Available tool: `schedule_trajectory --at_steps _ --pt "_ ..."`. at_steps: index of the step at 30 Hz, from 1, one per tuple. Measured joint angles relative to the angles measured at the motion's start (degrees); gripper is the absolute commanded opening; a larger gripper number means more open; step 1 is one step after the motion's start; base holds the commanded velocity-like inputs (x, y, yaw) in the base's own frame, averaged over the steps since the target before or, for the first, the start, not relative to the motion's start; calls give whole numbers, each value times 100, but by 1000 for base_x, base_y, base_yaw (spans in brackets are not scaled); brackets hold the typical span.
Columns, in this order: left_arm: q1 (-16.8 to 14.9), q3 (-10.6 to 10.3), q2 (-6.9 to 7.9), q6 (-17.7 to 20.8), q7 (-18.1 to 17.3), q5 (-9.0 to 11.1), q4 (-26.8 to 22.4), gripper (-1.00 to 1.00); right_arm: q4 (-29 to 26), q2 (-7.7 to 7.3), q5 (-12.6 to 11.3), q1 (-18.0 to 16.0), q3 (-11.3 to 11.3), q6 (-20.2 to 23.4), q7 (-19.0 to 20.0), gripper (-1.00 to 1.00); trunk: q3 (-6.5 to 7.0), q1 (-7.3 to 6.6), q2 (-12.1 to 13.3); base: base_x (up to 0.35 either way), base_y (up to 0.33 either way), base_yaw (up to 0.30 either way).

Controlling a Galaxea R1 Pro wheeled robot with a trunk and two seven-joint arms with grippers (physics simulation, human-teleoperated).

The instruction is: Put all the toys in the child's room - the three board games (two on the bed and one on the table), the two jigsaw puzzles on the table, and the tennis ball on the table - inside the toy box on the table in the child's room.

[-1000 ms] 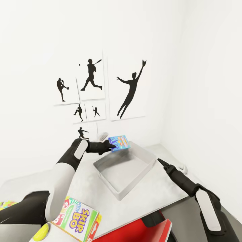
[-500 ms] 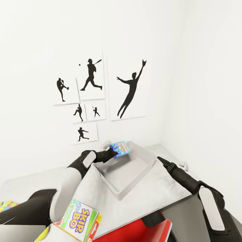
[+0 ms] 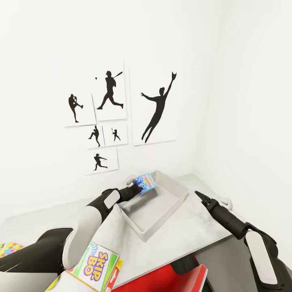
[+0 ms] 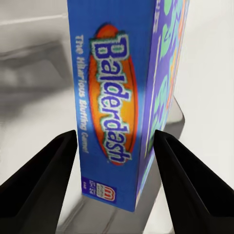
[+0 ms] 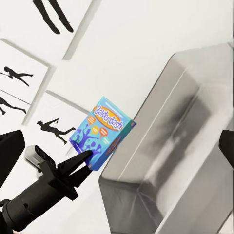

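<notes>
My left gripper [image 3: 138,187] is shut on the blue board game [image 3: 146,181], a carton lettered Balderdash [image 4: 119,97]. It holds the carton tilted above the far left corner of the pale grey toy box [image 3: 162,219] on the table [image 3: 190,231]. In the left wrist view the fingers [image 4: 48,170] press both sides of the carton. The right wrist view shows the carton [image 5: 102,131] in the left gripper [image 5: 85,158] beside the toy box [image 5: 165,161]. My right gripper [image 3: 198,195] hovers open, holding nothing, right of the toy box. A Skip-Bo board game [image 3: 96,263] stands near the front edge. A jigsaw puzzle [image 3: 10,248] peeks in at the left.
Black baseball-player prints [image 3: 109,97] hang on the white wall behind the table. A red-and-white chair [image 3: 178,280] sits below the table's front edge. A red carton edge [image 3: 117,275] leans beside the Skip-Bo box. The room corner closes in on the right.
My left arm has brought the blue board game down from above the toy box's far rim, closer to its inside. The right arm has drifted slightly right and down.
</notes>
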Motion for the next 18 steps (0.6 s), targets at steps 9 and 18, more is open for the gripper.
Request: schedule_trajectory --at_steps 9,18 --pt "2 -12 0 -53 -95 10 44 -100 0 42 0 27 -66 -30 39 100 0 0 0 0 0 0" --pt "3 -27 0 40 -316 13 55 -100 0 80 1 28 -65 -57 43 100 -1 0 0 0 0 0"
